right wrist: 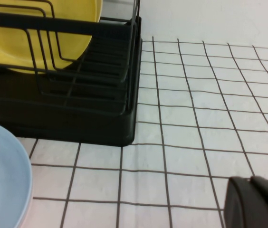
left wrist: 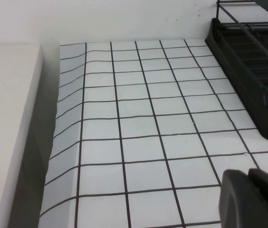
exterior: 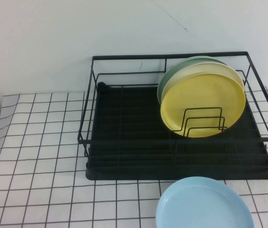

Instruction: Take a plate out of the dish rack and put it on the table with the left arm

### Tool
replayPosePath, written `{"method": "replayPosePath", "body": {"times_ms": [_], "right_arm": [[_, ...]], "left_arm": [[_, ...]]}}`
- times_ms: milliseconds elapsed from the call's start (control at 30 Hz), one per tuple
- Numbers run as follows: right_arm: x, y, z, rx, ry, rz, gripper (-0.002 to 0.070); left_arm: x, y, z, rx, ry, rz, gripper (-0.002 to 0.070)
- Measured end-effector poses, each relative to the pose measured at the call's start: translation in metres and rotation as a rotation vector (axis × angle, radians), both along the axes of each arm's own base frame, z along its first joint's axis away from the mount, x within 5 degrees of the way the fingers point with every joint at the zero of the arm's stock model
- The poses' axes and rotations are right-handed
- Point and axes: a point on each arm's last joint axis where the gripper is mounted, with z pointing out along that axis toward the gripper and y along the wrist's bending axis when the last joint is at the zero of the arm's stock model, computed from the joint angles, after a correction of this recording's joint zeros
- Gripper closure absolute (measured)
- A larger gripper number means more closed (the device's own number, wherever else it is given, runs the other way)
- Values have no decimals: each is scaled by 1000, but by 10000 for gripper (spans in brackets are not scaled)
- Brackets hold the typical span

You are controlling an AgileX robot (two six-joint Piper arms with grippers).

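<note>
Shut and empty, the left gripper (left wrist: 253,197) shows only in its own wrist view, low over bare tiles of the table (exterior: 39,142) towards its left edge, well apart from the dish rack (exterior: 124,161). The right gripper (right wrist: 257,202) sits low over the table past the rack's right end; its fingers are shut. The plate (exterior: 204,204), light blue, lies flat on the table at the near edge, just in front of the rack's front wall and clear of it. A yellow plate (exterior: 203,102) and two paler ones stand upright in the rack's right half. By this layout the task looks finished, with nothing left but parking the arm.
</note>
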Motion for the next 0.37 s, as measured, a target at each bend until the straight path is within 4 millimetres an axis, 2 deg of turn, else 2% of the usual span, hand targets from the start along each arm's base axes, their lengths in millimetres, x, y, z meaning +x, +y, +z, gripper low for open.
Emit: {"method": "replayPosePath", "body": {"times_ms": [367], "right_arm": [[0,0,0,0,0,0,678]], "left_arm": [[0,0,0,-1,0,2,677]]}}
